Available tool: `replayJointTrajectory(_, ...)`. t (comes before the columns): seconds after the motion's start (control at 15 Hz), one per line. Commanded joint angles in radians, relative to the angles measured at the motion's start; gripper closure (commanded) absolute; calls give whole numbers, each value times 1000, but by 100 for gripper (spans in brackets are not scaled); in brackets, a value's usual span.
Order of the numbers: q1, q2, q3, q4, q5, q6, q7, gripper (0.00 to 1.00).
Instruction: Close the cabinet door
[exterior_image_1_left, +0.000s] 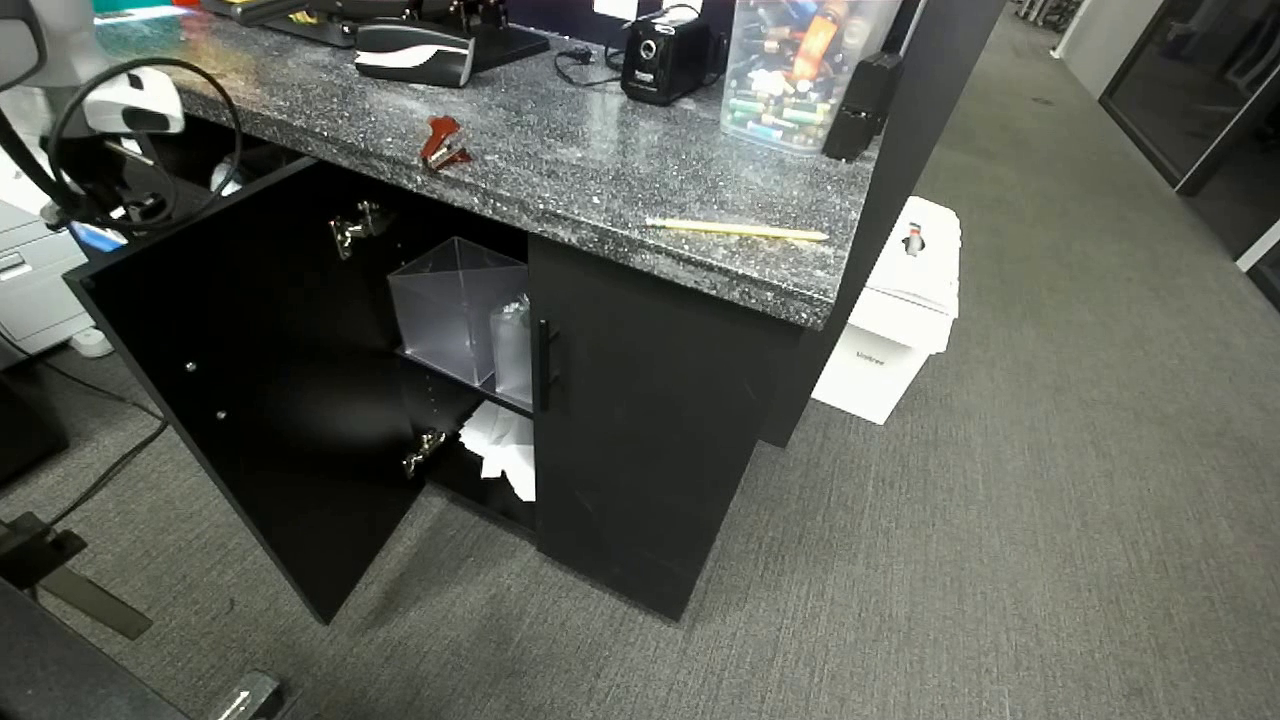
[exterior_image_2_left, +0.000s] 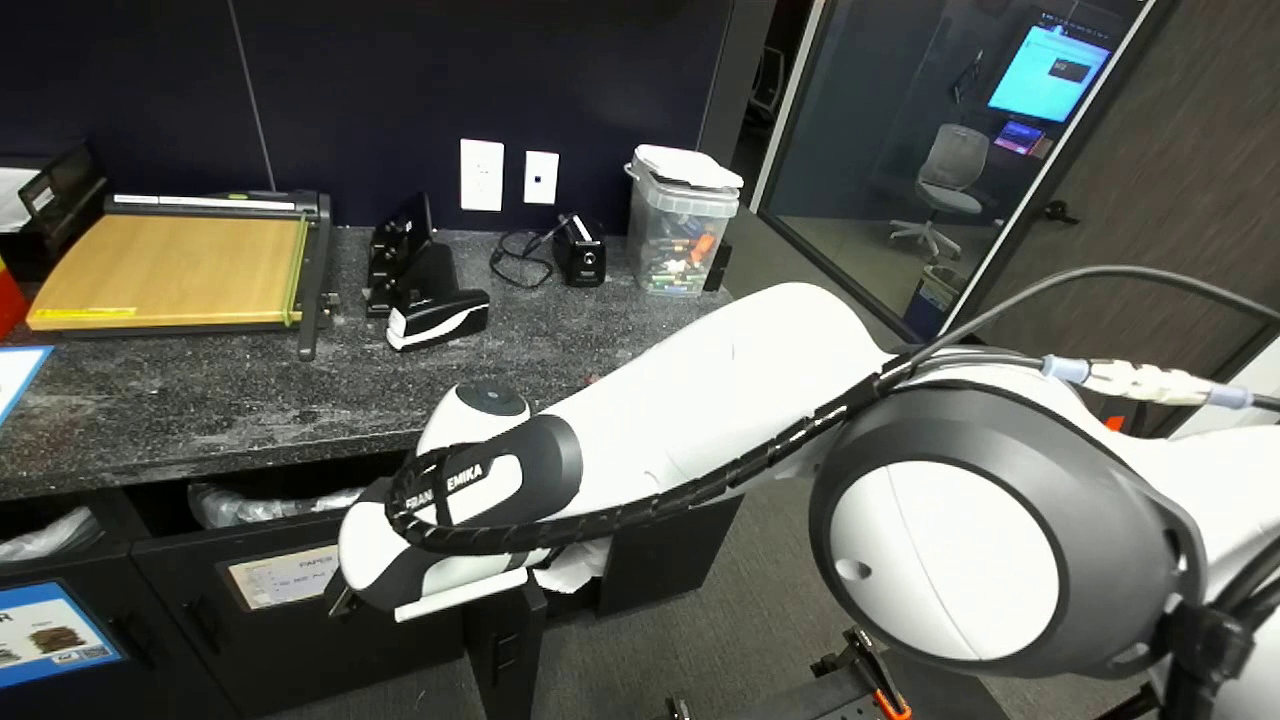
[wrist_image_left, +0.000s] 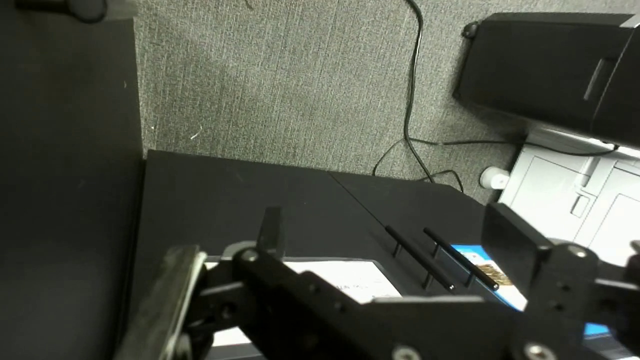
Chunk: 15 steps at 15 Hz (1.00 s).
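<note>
Door (exterior_image_1_left: 260, 400) stands open below the bench (exterior_image_1_left: 600, 150), hinges (exterior_image_1_left: 356, 230) exposed, beside a closed panel (exterior_image_1_left: 640, 420). Clear box (exterior_image_1_left: 430, 310) sits on the inside shelf (exterior_image_1_left: 466, 384). In the wrist view, pincer (wrist_image_left: 387, 222) is spread wide.

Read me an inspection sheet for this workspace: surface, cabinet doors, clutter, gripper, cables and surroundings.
Surface: speckled countertop, bearing a lidded tub.
Job's things: cabinet door standing open, inner face visible; neighbouring door shut.
Clutter: pencil and red staple remover near the countertop's front edge.
Gripper: open; contact with the door unclear.
Cables: floor cable trailing across carpet; arm cable running along the robot arm.
Surroundings: white bin standing on carpet; office chair in the background.
</note>
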Motion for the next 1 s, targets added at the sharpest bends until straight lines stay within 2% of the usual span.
replayJointTrajectory(0.0, 52, -68, -60, -129, -32, 78, 110, 0)
replayJointTrajectory(0.07, 67, -84, -82, -164, -41, 104, 138, 0)
replayJointTrajectory(0.27, 146, -123, -205, -251, -87, 175, 246, 0)
replayJointTrajectory(0.73, 285, -166, -515, -334, -190, 162, 464, 0)
replayJointTrajectory(0.93, 316, -168, -631, -343, -220, 164, 520, 0)
